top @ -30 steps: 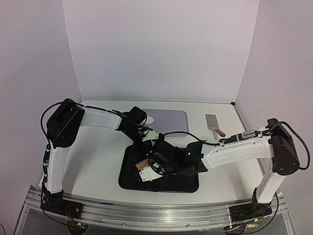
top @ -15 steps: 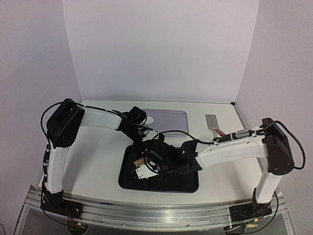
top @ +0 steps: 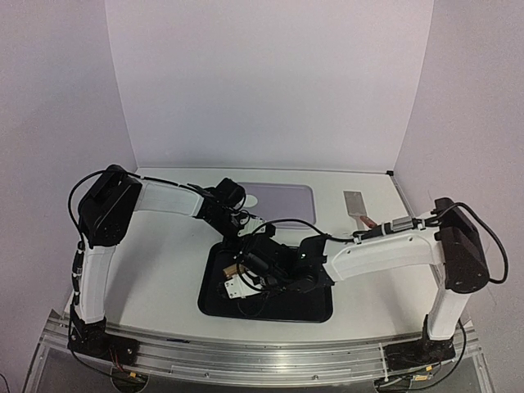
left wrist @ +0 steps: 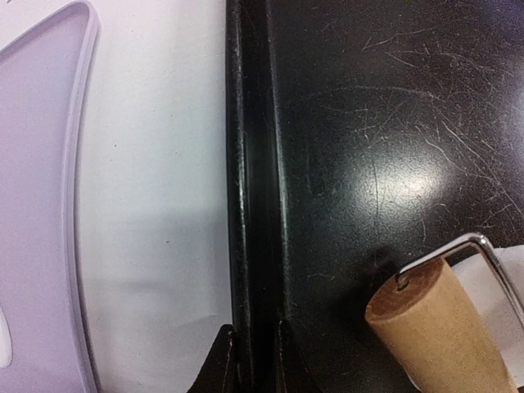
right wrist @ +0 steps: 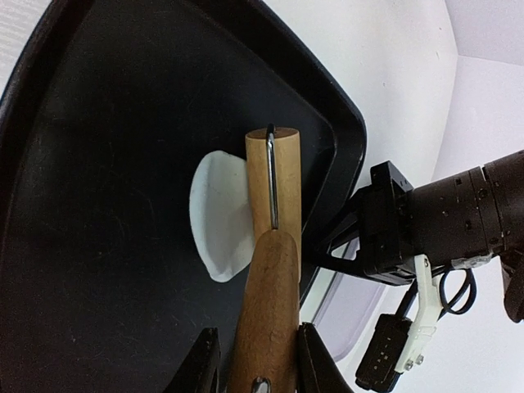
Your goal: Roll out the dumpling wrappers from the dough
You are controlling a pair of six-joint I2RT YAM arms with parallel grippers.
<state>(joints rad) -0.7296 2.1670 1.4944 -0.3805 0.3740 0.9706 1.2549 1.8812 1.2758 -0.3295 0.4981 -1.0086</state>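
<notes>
We are looking at a black tray [right wrist: 90,213] sitting on a white table [left wrist: 155,205]. The right pincer [right wrist: 260,360] is gripping the wooden handle of a small roller [right wrist: 274,188], with its two fingers pressing on either side and only the handle's width between them. The roller's barrel is lying across a dumpling wrapper [right wrist: 217,221], a thin white piece of dough on the tray floor close to the rim. The wrapper is showing mostly on one side of the barrel, out ahead of the right pincer's fingertips and not touching them. The barrel is hiding the rest, so we cannot tell its full outline.

The left pincer [left wrist: 252,370] is clamping the tray's rim, one finger on the table side and one inside the tray, nearly shut with just the rim between them. From its wrist camera, the roller's end and a strip of the wrapper are sitting inside the tray, apart from that pincer. A lilac mat [top: 282,201] is lying behind the tray. A metal scraper [top: 356,205] is resting on the table to the right, well apart from the tray.
</notes>
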